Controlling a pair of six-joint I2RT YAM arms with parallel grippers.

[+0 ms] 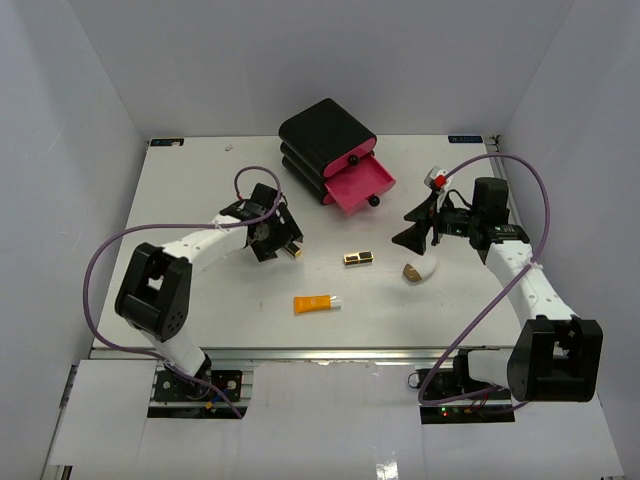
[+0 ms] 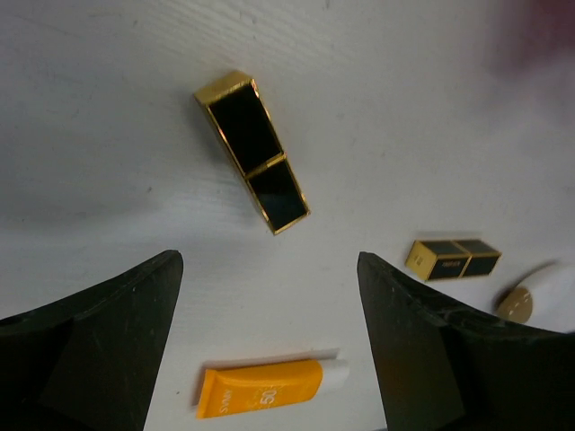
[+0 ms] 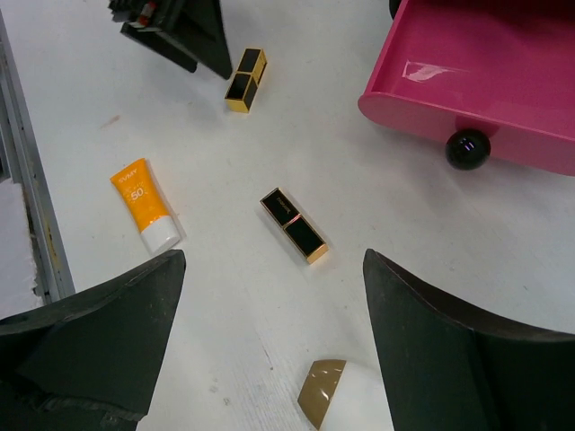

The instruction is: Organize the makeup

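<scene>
Two open and empty: left tool, right tool. A lipstick tube lies on the desk just ahead of the left tool. It looks light, rigid and probably slippery; pinch its flat long sides.

A white table lies under the left gripper. Plain grey walls rise beyond it, evenly lit.

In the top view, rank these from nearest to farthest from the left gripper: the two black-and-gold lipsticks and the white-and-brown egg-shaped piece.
Measured from the left gripper:
1. The left lipstick, right at the gripper's tips.
2. The middle lipstick, well off to the right.
3. The egg-shaped piece, farthest right of the three.
</scene>
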